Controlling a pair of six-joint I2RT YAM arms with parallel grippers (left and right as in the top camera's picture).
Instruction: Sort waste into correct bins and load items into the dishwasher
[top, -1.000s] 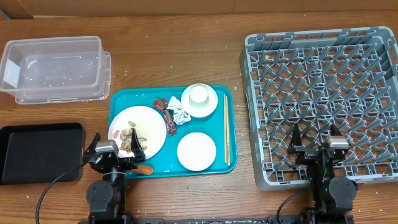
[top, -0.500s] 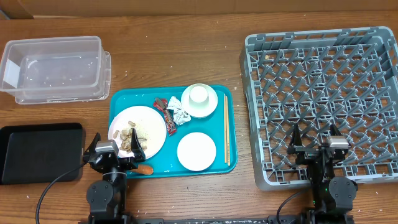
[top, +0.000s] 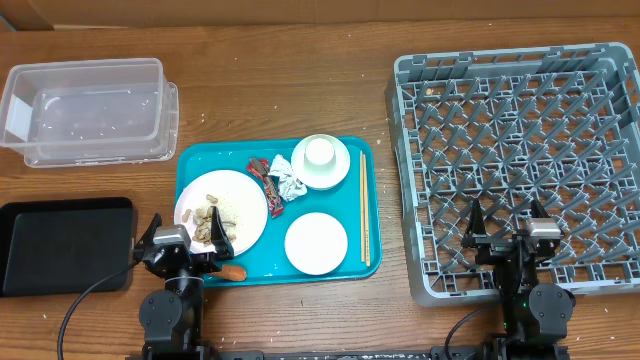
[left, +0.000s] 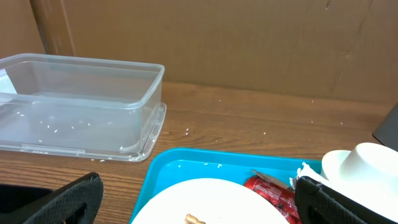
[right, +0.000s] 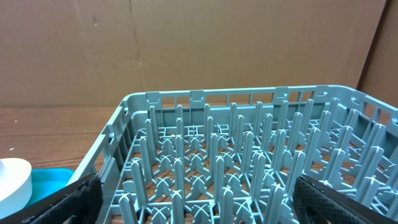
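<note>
On the teal tray, a large white plate (top: 238, 200) carries beige food scraps (top: 212, 224). An orange piece (top: 232, 271) lies at the tray's front edge. A red wrapper (top: 260, 170) and a silvery wrapper (top: 288, 184) sit beside a cup on a small plate (top: 320, 161). Another small plate (top: 316, 243) and chopsticks (top: 364, 210) lie further right. My left gripper (top: 182, 234) stands open at the large plate's near rim (left: 211, 199), holding nothing. My right gripper (top: 508, 224) hangs open over the front of the grey dishwasher rack (top: 520, 150), also holding nothing.
A clear tub (top: 85, 110) stands at the back left, with a black tray (top: 65, 245) in front of it. The teal tray (top: 278, 275) lies in the middle of the wooden table. Brown cardboard walls off the far side.
</note>
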